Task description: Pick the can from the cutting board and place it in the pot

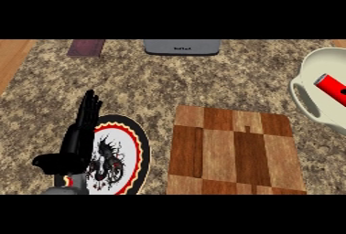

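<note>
Can [331, 87] lies inside pot [305, 93]; cutting board [233, 153] bare, so the task looks done. Left hand [82, 132] straight-fingered, holding nothing (resting over plate [135, 141]). Right hand unseen.

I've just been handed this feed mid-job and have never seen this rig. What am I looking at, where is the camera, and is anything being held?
This single view looks steeply down from the robot's head onto a speckled stone counter. The black shape at lower left is the robot's left hand, open, fingers straight, resting and holding nothing. It shows over a round plate with a red, black and white pattern. In the middle lies a wooden cutting board with nothing on it. At the right edge is a pale pot; the red can already lies inside it. A grey appliance and a dark flat item sit at the far edge. The right hand is out of view.
</note>
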Action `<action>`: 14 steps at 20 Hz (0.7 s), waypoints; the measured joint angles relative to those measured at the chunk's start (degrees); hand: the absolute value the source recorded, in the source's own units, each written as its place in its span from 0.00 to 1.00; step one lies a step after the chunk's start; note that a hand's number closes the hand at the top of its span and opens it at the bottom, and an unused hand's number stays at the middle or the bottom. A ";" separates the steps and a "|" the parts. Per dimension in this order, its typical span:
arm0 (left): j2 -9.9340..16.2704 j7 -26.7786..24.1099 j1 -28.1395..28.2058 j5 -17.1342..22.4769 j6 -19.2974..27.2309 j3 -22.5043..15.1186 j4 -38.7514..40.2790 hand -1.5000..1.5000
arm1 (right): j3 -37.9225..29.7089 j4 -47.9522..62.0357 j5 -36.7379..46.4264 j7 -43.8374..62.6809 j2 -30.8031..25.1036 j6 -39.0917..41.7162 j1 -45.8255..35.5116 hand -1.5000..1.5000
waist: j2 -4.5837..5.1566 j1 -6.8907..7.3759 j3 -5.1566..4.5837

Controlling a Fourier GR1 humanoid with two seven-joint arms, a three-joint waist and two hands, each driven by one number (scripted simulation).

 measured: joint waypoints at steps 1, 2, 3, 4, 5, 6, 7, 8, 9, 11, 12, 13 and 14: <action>-0.11 0.17 0.15 -0.19 0.09 -0.28 -0.27 0.50 | -1.69 0.47 -1.75 -0.37 -0.54 0.54 -0.13 0.00 | 0.03 0.06 0.00; 0.01 0.43 -0.04 -0.04 -0.05 -0.20 -0.66 0.50 | -3.23 1.06 -3.32 -0.61 -1.39 1.31 -0.22 0.00 | 0.09 0.16 0.01; 0.11 0.60 -0.22 0.03 -0.17 -0.13 -0.69 0.50 | -4.63 1.69 -4.74 -1.41 -1.95 1.81 0.31 0.00 | 0.14 0.19 -0.01; -0.01 0.27 0.09 -0.11 -0.15 -0.27 -0.69 0.50 | -5.64 2.29 -5.80 -1.62 -2.82 2.41 0.36 0.00 | 0.19 0.33 0.01; 0.06 0.27 0.20 -0.25 -0.17 -0.37 -0.82 0.50 | -6.62 2.92 -6.80 -2.06 -3.54 2.82 0.75 0.00 | 0.25 0.45 0.00; 0.14 0.62 -0.37 -0.27 -0.13 -0.19 -0.69 0.50 | -7.41 3.37 -7.67 -2.45 -4.56 3.52 1.21 0.00 | 0.27 0.41 0.00; 0.16 0.53 -0.42 -0.08 -0.29 -0.04 -0.56 0.50 | -8.26 3.88 -8.54 -2.87 -5.46 4.16 1.56 0.00 | 0.34 0.53 0.02; 0.03 0.05 -0.83 -0.05 -0.27 0.19 0.31 0.50 | -8.97 4.30 -9.30 -3.98 -5.55 4.22 2.28 0.00 | 0.41 0.53 0.01; 0.11 -0.12 -0.73 0.05 -0.46 0.28 0.39 0.50 | -9.57 4.62 -9.95 -4.50 -6.19 4.38 2.78 0.00 | 0.43 0.60 0.03; 0.19 -0.19 -0.79 0.06 -0.60 0.35 0.50 0.50 | -10.73 5.15 -11.23 -5.85 -7.88 5.79 3.83 0.00 | 0.49 0.71 0.05; 0.13 -0.03 -1.24 -0.02 -0.52 0.35 0.67 0.50 | -11.40 5.37 -11.92 -6.66 -8.66 6.43 4.52 0.00 | 0.54 0.66 0.08; 0.36 -0.04 -1.31 0.20 -0.73 0.63 0.57 0.50 | -11.83 5.66 -12.39 -7.22 -9.24 6.82 5.11 0.00 | 0.56 0.76 0.09; 0.05 0.10 -1.32 -0.10 -0.53 0.23 0.53 0.50 | -12.21 5.86 -12.86 -7.74 -9.74 7.37 5.43 0.00 | 0.56 0.80 0.11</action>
